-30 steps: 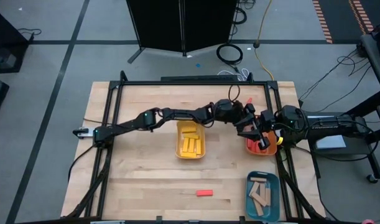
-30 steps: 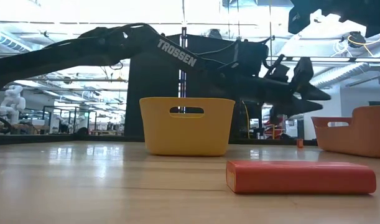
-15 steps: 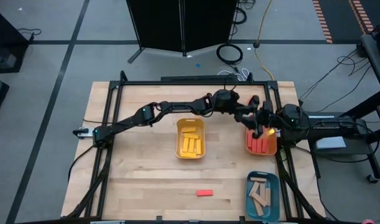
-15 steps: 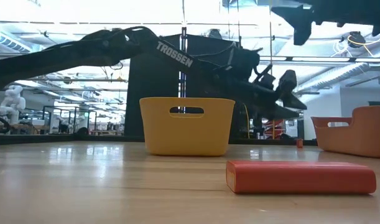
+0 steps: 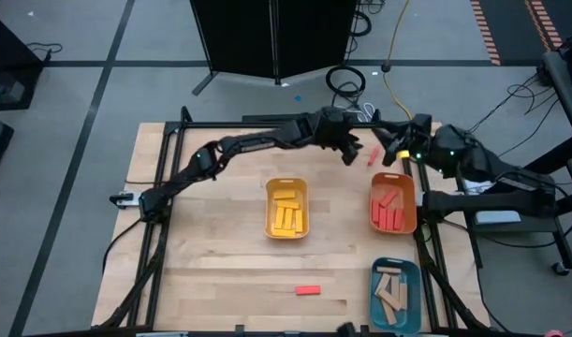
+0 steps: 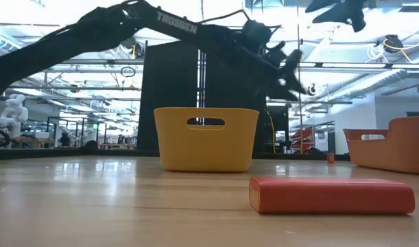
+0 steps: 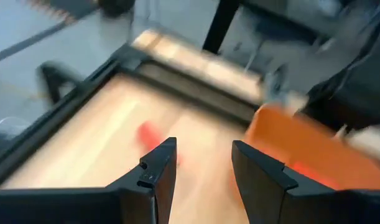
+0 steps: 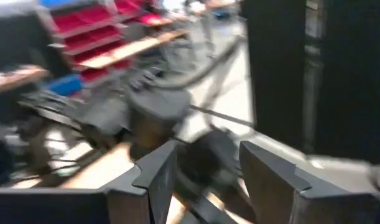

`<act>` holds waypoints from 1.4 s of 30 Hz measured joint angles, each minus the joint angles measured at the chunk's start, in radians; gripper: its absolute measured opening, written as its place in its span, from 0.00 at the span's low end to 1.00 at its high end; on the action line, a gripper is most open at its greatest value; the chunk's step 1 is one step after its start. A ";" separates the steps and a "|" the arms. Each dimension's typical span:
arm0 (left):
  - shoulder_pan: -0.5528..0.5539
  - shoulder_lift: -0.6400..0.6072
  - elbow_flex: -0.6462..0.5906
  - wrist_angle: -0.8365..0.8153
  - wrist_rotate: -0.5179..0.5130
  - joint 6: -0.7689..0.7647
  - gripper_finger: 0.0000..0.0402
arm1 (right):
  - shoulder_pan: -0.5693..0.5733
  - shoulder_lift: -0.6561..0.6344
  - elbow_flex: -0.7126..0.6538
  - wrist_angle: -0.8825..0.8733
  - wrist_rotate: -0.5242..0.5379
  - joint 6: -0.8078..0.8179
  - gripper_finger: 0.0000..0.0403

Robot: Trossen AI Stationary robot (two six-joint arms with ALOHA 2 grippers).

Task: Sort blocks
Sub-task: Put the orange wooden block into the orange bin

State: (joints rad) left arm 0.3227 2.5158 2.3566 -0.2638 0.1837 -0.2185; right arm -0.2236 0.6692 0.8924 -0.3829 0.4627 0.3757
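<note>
The left gripper (image 5: 354, 150) reaches across the far part of the table (image 5: 211, 262), held above it, between the yellow tray (image 5: 286, 208) and the back rail. In the left wrist view its 2 fingers (image 7: 157, 167) stand apart with nothing between them. Just ahead of the fingertips, on the wood, lies 1 loose red block (image 5: 371, 153), blurred in the wrist picture (image 7: 150, 133); it is near the fingers but not touching them. Beyond and to one side of the fingers sits the orange tray (image 5: 394, 204), with several red blocks (image 5: 388, 208) lying inside it.

The right gripper (image 5: 395, 150) hangs beyond the far end of the orange tray, close to the left gripper. Its 2 fingers (image 8: 157, 171) also stand apart and hold nothing.

The yellow tray holds several yellow blocks (image 5: 286, 211), in front and to the left of the left fingers. The teal tray (image 5: 395, 295) at the near right corner holds a loose heap of tan wooden blocks (image 5: 390, 290). 1 more red block (image 5: 308, 290) lies alone on the bare wood near the front edge, far from both grippers; the low view shows it flat on the table (image 6: 331, 195).
</note>
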 joint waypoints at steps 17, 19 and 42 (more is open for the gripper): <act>0.056 -0.483 -0.512 -0.268 -0.093 0.116 0.37 | -0.423 0.385 0.066 -0.352 -0.161 0.192 0.42; 0.043 -0.594 -0.708 -0.134 -0.112 0.090 0.37 | -0.470 0.450 0.066 -0.370 -0.182 0.191 0.42; -0.173 -1.014 -1.816 1.379 -0.219 0.150 0.37 | -0.721 0.928 0.066 -0.428 -0.393 0.363 0.42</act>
State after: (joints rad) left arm 0.1500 1.5021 0.5404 1.1157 -0.0356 -0.0682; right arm -0.9448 1.5969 0.9581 -0.8107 0.0701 0.7383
